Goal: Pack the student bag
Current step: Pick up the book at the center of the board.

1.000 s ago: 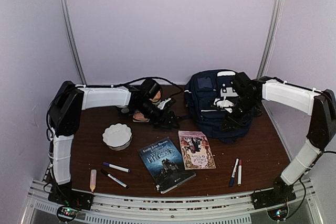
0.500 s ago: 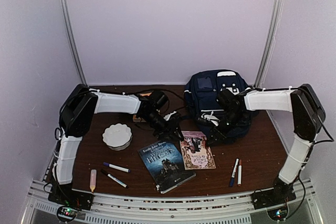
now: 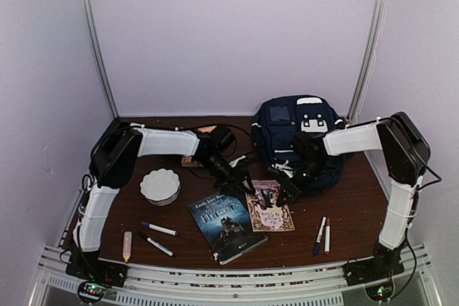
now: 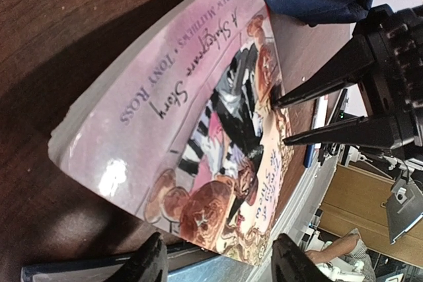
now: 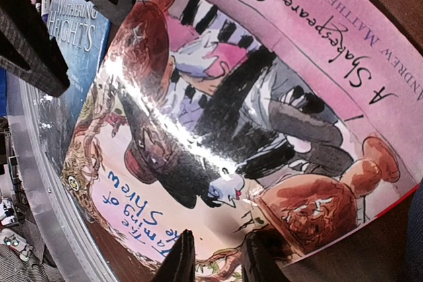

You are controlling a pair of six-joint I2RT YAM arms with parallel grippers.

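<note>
your right gripper (image 5: 218, 259) stands narrow, tips at the right edge of the pink book (image 5: 218, 97), with no grip i can confirm. your left gripper (image 4: 218, 262) stands wide at the far left corner, likely to steady the book. the student bag (image 3: 297, 134) sits just behind it, far right on the table (image 3: 358, 213).

We see a navy bag (image 3: 287, 141) with white patches, on a dark brown wood-grain table (image 3: 358, 213). One book (image 3: 269, 206) is pink, its cover cartoon drawn in black, black-and-white stripes and rust brown. The other book (image 3: 226, 223) is dark blue with pale lettering. The bowl (image 3: 159, 185) is white. The markers (image 3: 159, 229) are white with dark caps.
</note>
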